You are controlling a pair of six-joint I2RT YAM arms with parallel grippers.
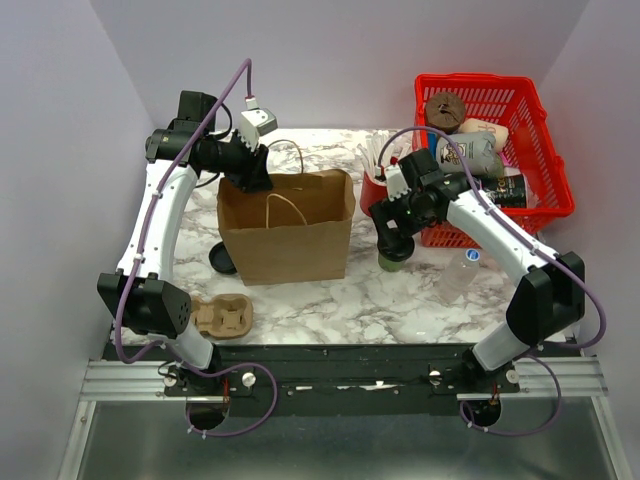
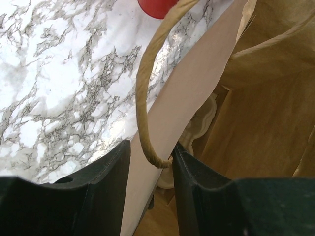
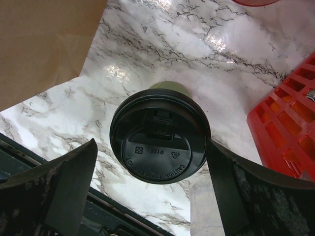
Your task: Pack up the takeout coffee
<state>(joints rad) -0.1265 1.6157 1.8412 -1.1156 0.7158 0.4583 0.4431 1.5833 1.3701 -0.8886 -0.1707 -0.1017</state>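
**Step in hand.** Grasp of the takeout coffee (image 3: 160, 142), ahead of transfer into the paper bag (image 1: 285, 228). The cup stands on the tabletop (image 3: 147, 59) directly between the fingers of the right claw (image 3: 151, 147), black lid uppermost.

**Claw state.**
- The right claw is spread wide. The finger (image 3: 224, 182) on the side of the red basket (image 3: 285, 123) meets the lid's edge. A strip of tabletop shows between the lid and the opposite finger. Nothing is held yet.
- The left claw (image 2: 151, 147) sits at the bag's rim with its fingers a little apart. The bag wall and one end of the rope handle (image 2: 142, 93) pass through the gap. Whether it presses on the paper cannot be determined.

**Next move (judgement).**
- Close the right claw evenly on the cup, firmly enough to lift it without crushing the paper wall.
- Keep the cup upright and raise it above the bag rim. The bag lies to the side of the right claw away from the basket.
- Lower the cup into the bag.

**Not determinable.**
- The lid hides the cup's base in the right wrist view, and the claw covers part of the lid in the top view.
- How wide the bag mouth stands open is unclear.
- A pale scalloped object (image 2: 199, 123) inside the bag, beyond the left claw, cannot be identified.
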